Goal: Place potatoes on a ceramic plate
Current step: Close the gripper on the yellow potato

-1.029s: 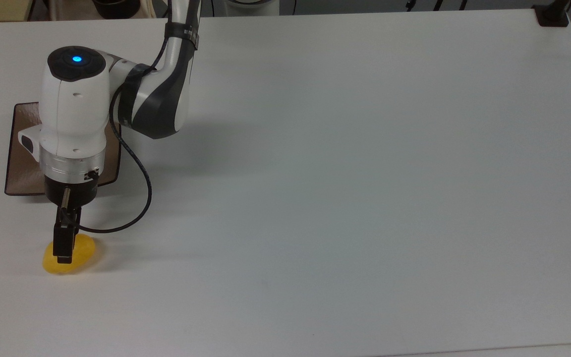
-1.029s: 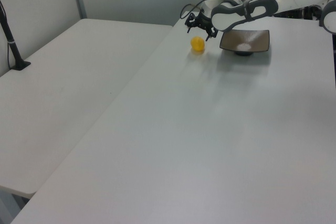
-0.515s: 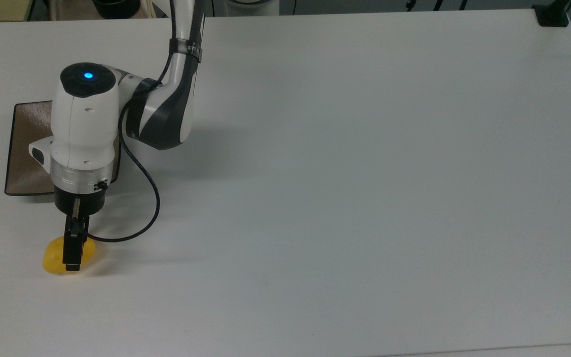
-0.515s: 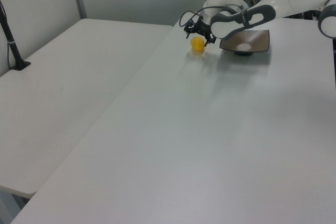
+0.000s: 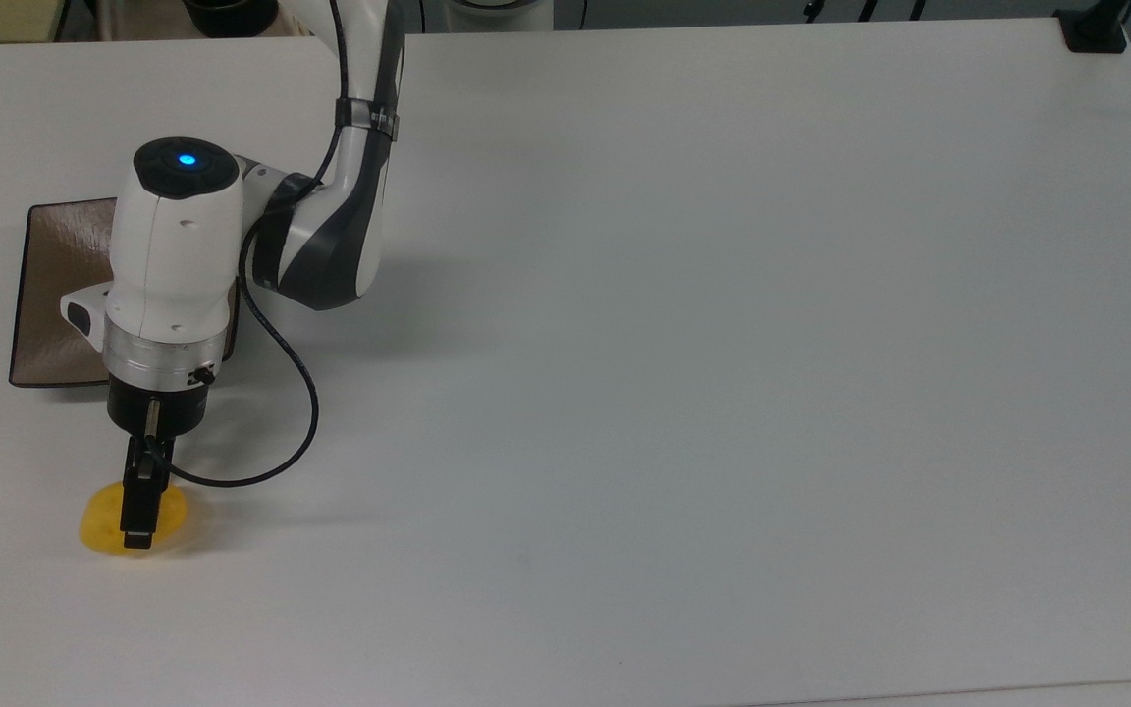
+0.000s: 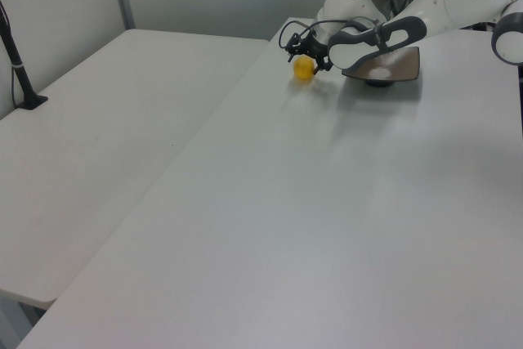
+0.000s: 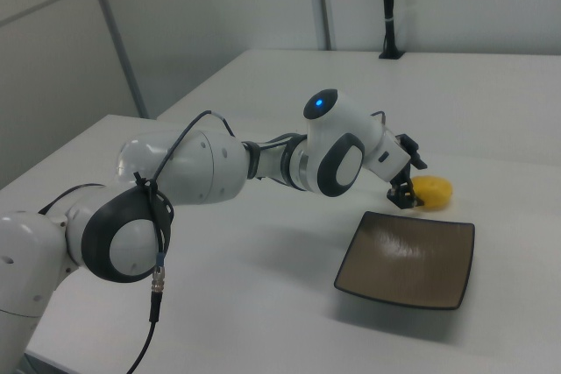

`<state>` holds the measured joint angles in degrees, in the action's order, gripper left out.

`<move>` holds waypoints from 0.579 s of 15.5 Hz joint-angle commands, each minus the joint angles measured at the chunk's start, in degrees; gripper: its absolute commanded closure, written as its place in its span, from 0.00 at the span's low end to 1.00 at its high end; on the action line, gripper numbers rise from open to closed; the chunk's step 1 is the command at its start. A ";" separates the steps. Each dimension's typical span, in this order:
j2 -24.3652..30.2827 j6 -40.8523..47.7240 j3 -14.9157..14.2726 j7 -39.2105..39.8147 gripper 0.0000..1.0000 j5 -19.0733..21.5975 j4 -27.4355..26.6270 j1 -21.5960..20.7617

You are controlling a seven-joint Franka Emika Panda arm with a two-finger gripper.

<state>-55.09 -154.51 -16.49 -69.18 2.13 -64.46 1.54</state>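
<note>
The potatoes are one bright yellow oval lump lying on the white table near the top view's lower left. My gripper slants down over the lump, open, with a dark finger on either side of it in the left view. The lump rests on the table between them. The ceramic plate, square, glossy brown and bare, lies just beyond the lump and is partly covered by my white wrist. In the right view the lump sits past the plate's far edge, beside my gripper.
A black cable loops from my wrist down to the gripper. A black clamp post stands at the table's far corner in the top view's upper right. A second white table adjoins on the left view's left.
My wrist has shifted slightly toward the top view's right and the gripper has come down lower, from above the potatoes to level with them. The potatoes have shifted slightly toward the top view's bottom and the plate has stayed put.
</note>
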 commanded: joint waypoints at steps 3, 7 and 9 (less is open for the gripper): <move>-0.54 -1.41 -0.83 -0.34 0.45 0.50 0.56 -0.31; -0.54 -1.32 -0.83 -0.17 0.58 0.33 0.56 -0.31; -0.45 -1.32 -0.83 0.27 0.61 0.33 0.56 -0.31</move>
<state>-55.10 -154.70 -16.53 -69.17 2.13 -64.43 1.55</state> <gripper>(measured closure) 0.370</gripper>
